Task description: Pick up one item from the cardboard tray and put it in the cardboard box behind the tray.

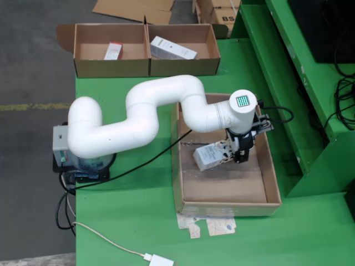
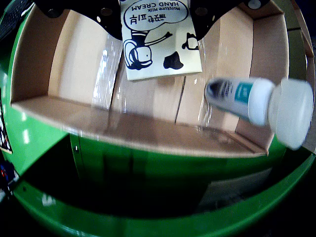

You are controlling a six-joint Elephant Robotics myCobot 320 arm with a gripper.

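I have the end effector [image 1: 239, 157] down in the cardboard tray [image 1: 274, 188], clenched on the hand cream box [image 2: 159, 42], tilted and apparently lifting; the cardboard box [image 1: 147, 66] waits behind.

A: What sort of place is this?

B: A workshop or warehouse floor. The green workbench [image 1: 138, 221] stands on bare grey concrete floor [image 1: 28, 66] with a yellow painted line [image 1: 33, 106].

A: Anything else?

B: Flattened cardboard [image 1: 133, 10] and stacked cartons [image 1: 219, 11] lie behind, and loose cables [image 1: 345, 100] hang beside a green frame [image 1: 288, 72].
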